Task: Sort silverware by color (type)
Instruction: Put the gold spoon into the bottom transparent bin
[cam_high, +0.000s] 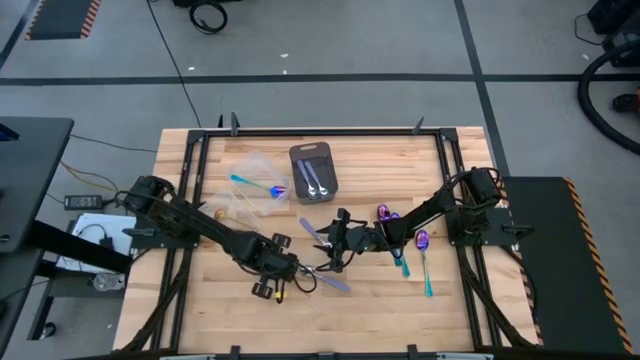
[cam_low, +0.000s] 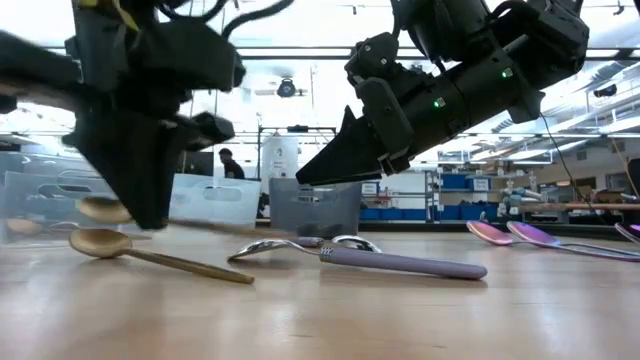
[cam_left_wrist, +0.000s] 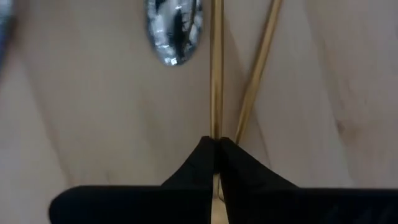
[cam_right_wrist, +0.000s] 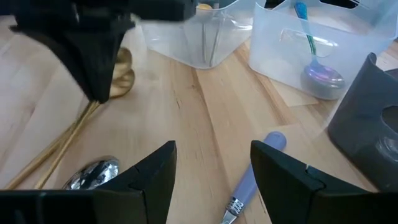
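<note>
The left gripper (cam_left_wrist: 217, 146) has its jaws clamped on a gold spoon's (cam_left_wrist: 216, 68) handle, seemingly just off the bench (cam_high: 400, 310). The right gripper (cam_right_wrist: 211, 158) hovers nearby, jaws apart, above a lilac-handled spoon (cam_right_wrist: 249, 183).

Left gripper (cam_left_wrist: 216, 149) lowered at table centre, fingers pinched together, right gripper (cam_right_wrist: 212, 163) hovering alongside, fingers apart

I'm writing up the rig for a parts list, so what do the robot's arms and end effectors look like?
Both arms are dark, nearly black, jointed links with black cables looped alongside. The left end effector has two matte black fingers tapering to wedge tips. The right end effector has matching broad black fingers with angled faces. In the low view the right arm's housing shows small green indicator lights.
</note>
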